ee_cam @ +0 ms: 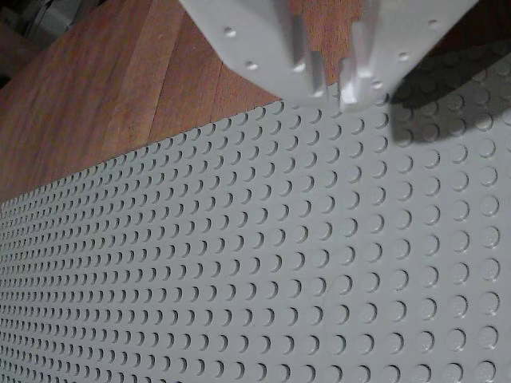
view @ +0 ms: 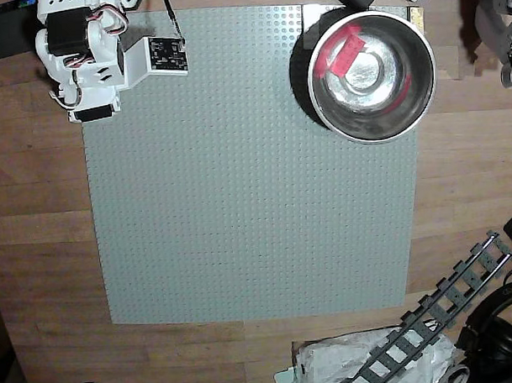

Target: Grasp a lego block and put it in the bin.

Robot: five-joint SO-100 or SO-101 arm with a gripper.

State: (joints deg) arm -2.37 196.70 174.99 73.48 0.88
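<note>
- The lego block [view: 342,54] lies inside the bin [view: 408,102], against its left wall in the overhead view.
- The bin sits at the far right corner of the grey baseplate [view: 247,183].
- In the wrist view the tool [ee_cam: 339,80] hangs empty over the baseplate, fingers slightly apart.

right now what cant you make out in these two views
- Gripper: wrist view's top edge cuts off the fingers' upper parts; the overhead view shows only the arm.
- Lego block: a red shape in the bin, overhead view; reflections blur its outline and studs.
- Bin: outside the wrist view, which shows only the grey baseplate and wood.
</note>
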